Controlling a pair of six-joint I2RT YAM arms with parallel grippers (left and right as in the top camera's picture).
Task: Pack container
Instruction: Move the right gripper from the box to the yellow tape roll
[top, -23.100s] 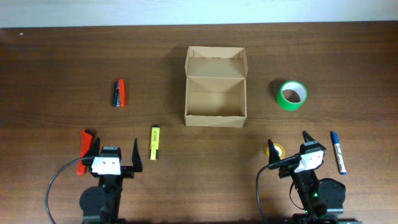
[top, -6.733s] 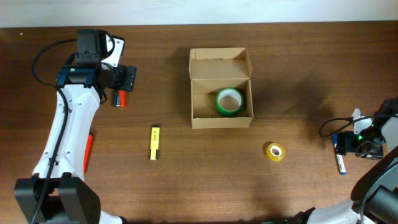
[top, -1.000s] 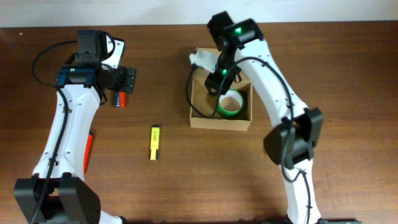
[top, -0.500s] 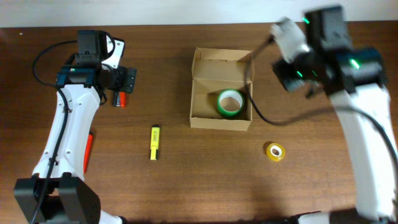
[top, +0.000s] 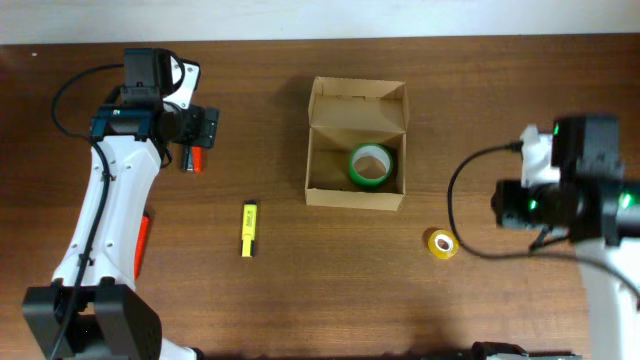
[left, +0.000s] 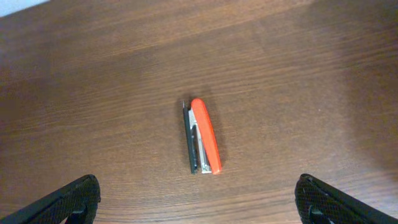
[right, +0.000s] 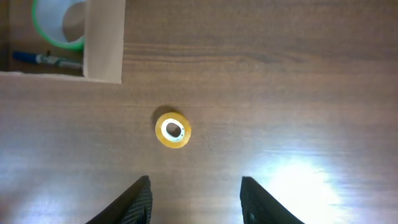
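The container (top: 357, 190), a tan cardboard box with its flap lid open, stands at mid-table. A green tape roll (top: 369, 163) lies inside it. In the right wrist view a blue marker (right: 46, 59) lies in the container (right: 103, 43) beside the green tape roll (right: 59, 25). My right gripper (top: 503, 205) (right: 194, 199) is open and holds nothing. It hangs right of a small yellow tape roll (top: 441, 243) (right: 172, 130). Far left, my left gripper (top: 203, 127) (left: 198, 202) is wide open above a red stapler (top: 194, 158) (left: 203, 135).
A yellow highlighter (top: 249, 228) lies on the table left of the container. A red-orange tool (top: 143, 235) lies partly under the left arm. The table's back edge runs just behind the container's lid.
My right arm has swung away from above the container to the right side of the table, near the yellow tape roll. The left arm has moved toward the back of the table.
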